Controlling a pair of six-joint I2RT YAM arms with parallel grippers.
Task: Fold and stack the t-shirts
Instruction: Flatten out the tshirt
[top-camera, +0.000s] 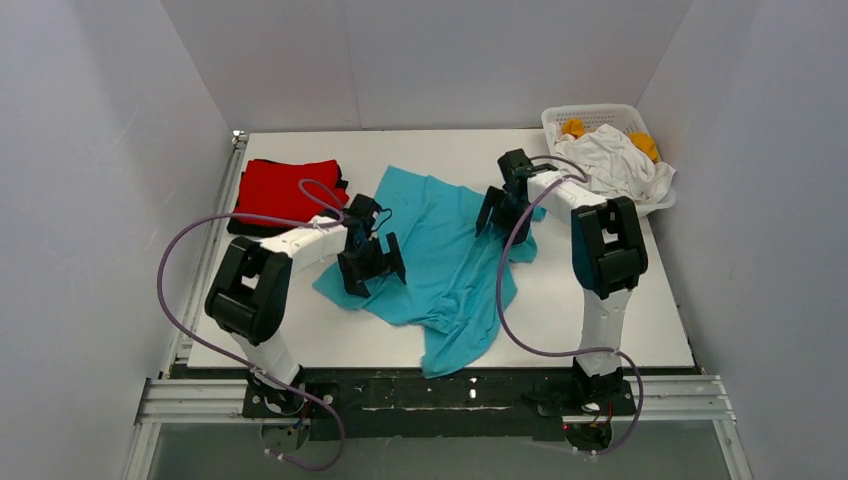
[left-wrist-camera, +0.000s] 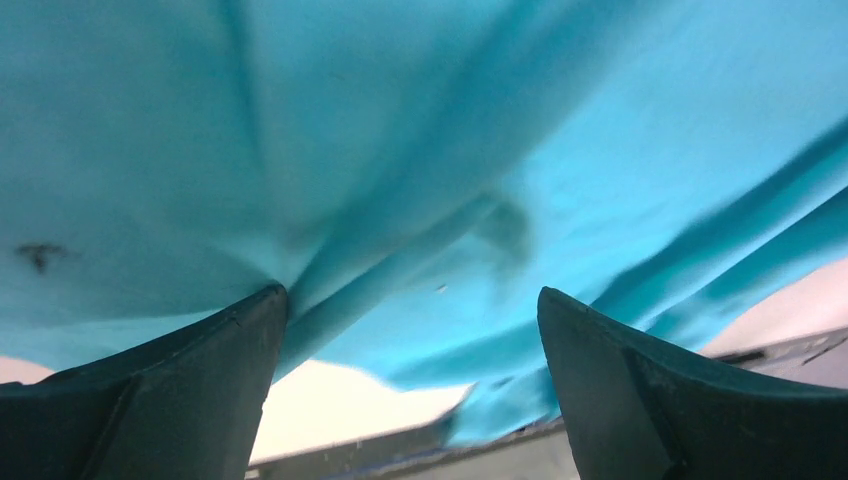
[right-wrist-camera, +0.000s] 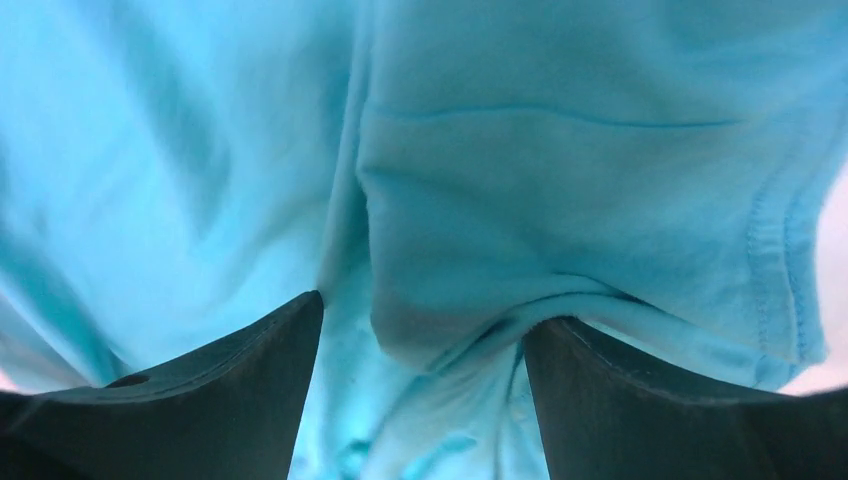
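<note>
A turquoise t-shirt lies crumpled and partly spread in the middle of the white table. My left gripper is open over its left edge. In the left wrist view the gripper has its jaws wide apart, with the turquoise cloth just beyond them. My right gripper is open over the shirt's upper right part. In the right wrist view the gripper stands open around a bunched fold of the cloth. A folded red t-shirt lies on a black one at the back left.
A white lattice basket stands at the back right corner, holding a white shirt and orange cloth. The turquoise shirt's lower end hangs to the table's front edge. Grey walls enclose the table on three sides.
</note>
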